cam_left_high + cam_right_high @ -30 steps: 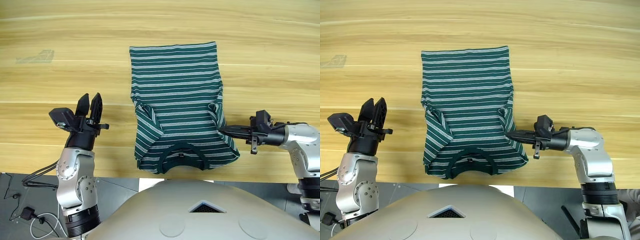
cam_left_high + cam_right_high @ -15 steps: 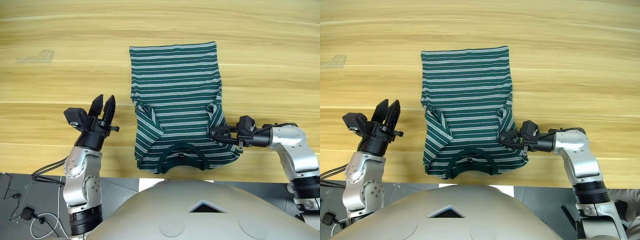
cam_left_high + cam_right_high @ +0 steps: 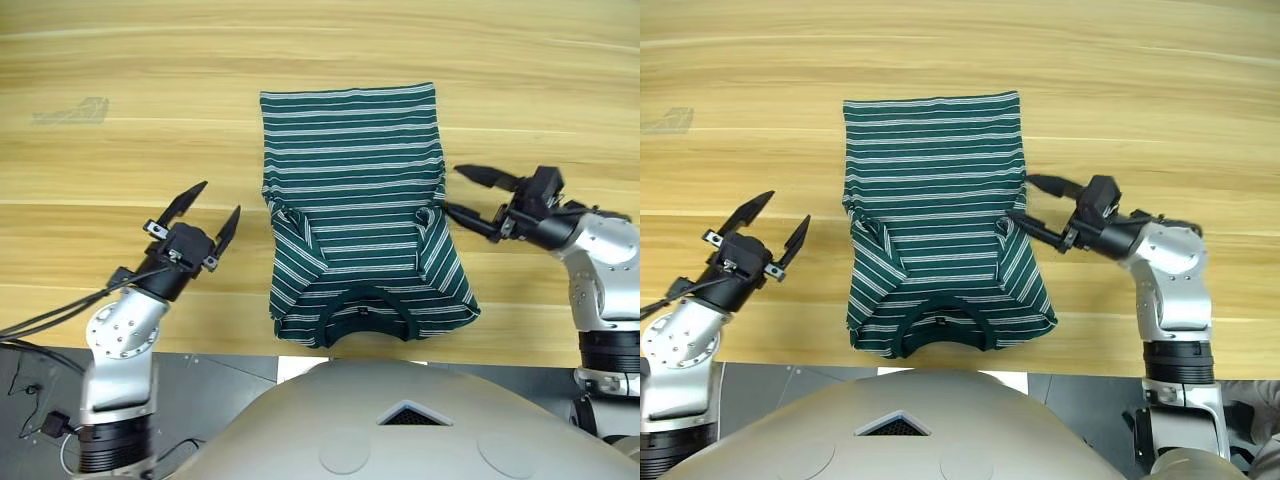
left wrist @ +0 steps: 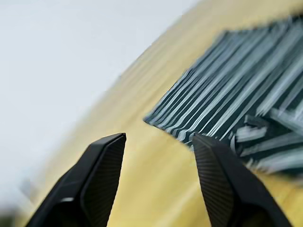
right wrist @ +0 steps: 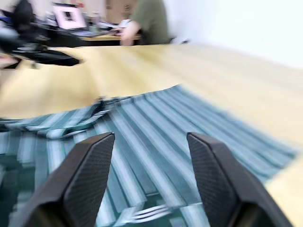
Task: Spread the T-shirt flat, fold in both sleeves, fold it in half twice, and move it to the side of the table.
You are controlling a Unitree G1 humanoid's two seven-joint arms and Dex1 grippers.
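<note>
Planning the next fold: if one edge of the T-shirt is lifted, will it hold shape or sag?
Probably floppy: the T-shirt lies thin and flat on the table, folded-in sleeves rumpled. A lifted edge should sag. Pushed, it would likely bunch rather than slide.

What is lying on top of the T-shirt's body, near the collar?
Both folded-in sleeves: the left sleeve and right sleeve lie on the T-shirt. The fabric beneath them is covered.

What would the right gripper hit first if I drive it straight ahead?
Hard to say: the open right gripper points level, above the T-shirt. It is well above the cloth, so it might slide over the top, but whether it would is unclear.
</note>
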